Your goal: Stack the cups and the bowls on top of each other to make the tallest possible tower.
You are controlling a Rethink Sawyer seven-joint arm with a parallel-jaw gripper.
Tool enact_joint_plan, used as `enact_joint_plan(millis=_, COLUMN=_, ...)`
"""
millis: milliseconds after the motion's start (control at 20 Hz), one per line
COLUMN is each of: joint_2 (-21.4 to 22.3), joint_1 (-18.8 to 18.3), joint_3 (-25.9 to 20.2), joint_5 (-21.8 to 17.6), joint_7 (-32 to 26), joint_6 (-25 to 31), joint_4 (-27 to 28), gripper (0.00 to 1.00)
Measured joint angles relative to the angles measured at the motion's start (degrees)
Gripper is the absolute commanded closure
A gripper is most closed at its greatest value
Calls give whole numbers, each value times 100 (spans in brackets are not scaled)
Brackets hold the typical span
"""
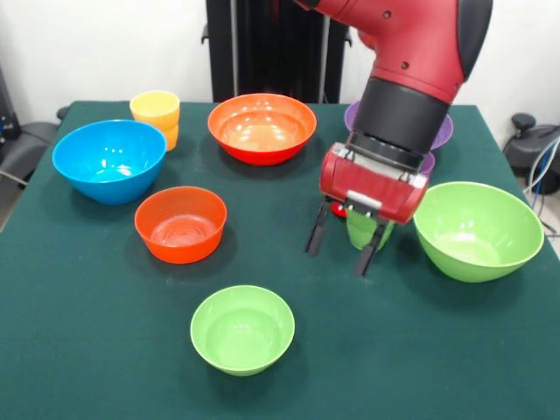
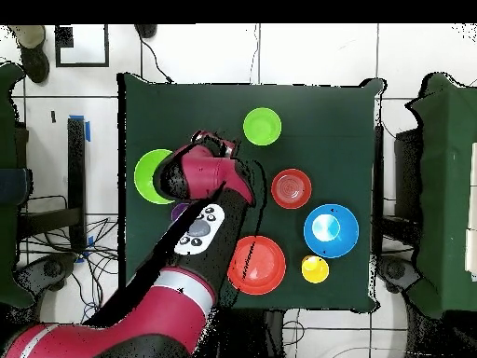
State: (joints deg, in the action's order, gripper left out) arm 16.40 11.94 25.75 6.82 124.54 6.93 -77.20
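Sawyer's gripper (image 1: 342, 241) is hovering low over the green counter (image 1: 87, 332).
Its fingers (image 1: 316, 232) are standing apart, with the light green cup (image 1: 359, 229) sitting just behind them.

Six bowls: blue (image 1: 109, 159), large orange (image 1: 262, 128), purple (image 1: 443, 131), large green (image 1: 478, 229), small orange-red (image 1: 180, 223), small green (image 1: 242, 329). Two cups visible: yellow (image 1: 156, 116), green (image 1: 360, 229).

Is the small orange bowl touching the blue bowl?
Apart. In the front view, a strip of green table shows between the small orange bowl and the blue bowl; the overhead view also shows a gap.
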Motion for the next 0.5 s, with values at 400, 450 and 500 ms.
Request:
enact_joint_plan(millis=400, joint_2=423, joint_1=-63, joint_3=-538, joint_5=0, joint_7=0, joint_6=0, joint_4=-601, gripper=0)
enact_joint_plan(millis=450, joint_2=478, joint_1=-102, joint_3=-656, joint_5=0, joint_7=0, joint_6=0, joint_4=-678, gripper=0)
enact_joint_plan(millis=500, joint_2=541, joint_1=-159, joint_3=-803, joint_5=0, joint_7=0, joint_6=0, joint_4=-765, gripper=0)
